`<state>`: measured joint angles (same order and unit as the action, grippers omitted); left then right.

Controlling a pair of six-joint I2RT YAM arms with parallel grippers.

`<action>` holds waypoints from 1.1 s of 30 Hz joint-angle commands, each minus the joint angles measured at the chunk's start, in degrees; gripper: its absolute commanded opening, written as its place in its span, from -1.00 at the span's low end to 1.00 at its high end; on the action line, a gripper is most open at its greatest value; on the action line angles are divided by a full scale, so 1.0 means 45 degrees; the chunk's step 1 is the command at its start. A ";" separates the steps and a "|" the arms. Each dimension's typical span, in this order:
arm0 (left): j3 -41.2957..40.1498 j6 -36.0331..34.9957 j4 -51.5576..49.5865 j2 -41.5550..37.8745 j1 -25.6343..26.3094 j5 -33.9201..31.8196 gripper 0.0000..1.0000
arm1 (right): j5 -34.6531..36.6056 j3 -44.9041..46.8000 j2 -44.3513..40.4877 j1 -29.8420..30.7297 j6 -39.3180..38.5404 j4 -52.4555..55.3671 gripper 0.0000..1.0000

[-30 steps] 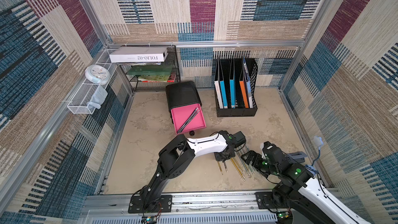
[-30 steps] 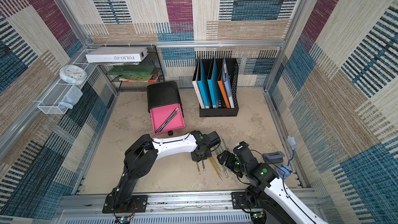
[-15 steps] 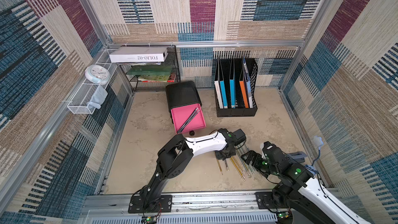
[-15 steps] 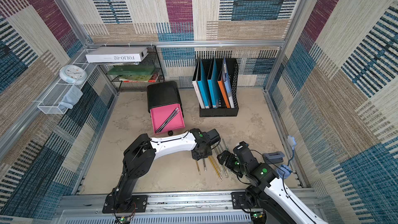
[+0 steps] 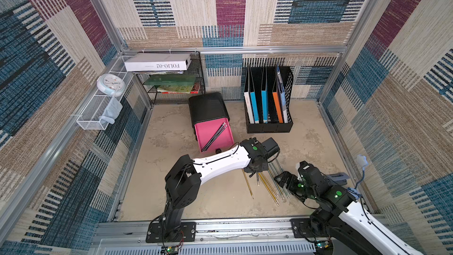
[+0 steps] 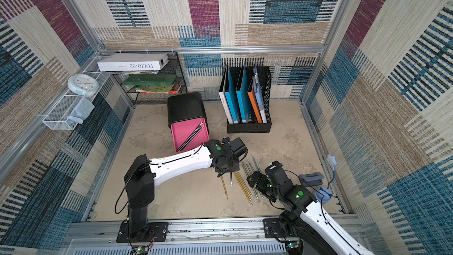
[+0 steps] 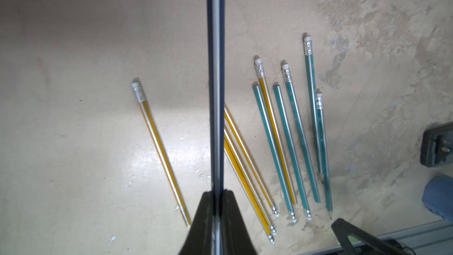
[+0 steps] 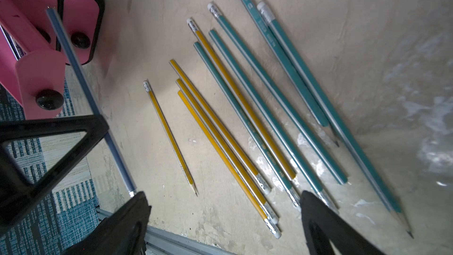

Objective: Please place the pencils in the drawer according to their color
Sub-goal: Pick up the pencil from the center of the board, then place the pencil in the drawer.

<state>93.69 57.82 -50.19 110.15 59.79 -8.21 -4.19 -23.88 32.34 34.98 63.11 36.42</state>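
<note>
Now: pink drawer (image 5: 204, 131) stands out of its black chest (image 5: 208, 105), black pencils (image 5: 215, 135) inside. Left gripper (image 7: 217, 192) is clamped on a dark pencil (image 7: 215, 69) (clear of the floor (image 5: 171, 192)). Yellow pencils (image 7: 161, 148) and teal pencils (image 7: 290, 143) lie loose; right gripper (image 8: 223, 194) hangs wide open over the teal.

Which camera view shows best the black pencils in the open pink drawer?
Both top views look down into the drawer, so the black pencils show whole. The right wrist view shows mostly loose pencils, the drawer only in a corner; the left wrist, no drawer.
</note>
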 commanded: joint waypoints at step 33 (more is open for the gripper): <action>-0.1720 -1.4862 0.2538 -0.4205 -0.5584 -0.2566 -1.00 | -0.1086 0.0209 0.0619 0.0001 0.0660 -0.3740 0.98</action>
<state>85.49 -5.17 -40.95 90.48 35.57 -20.34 -9.28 -23.00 35.20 34.98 65.52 21.08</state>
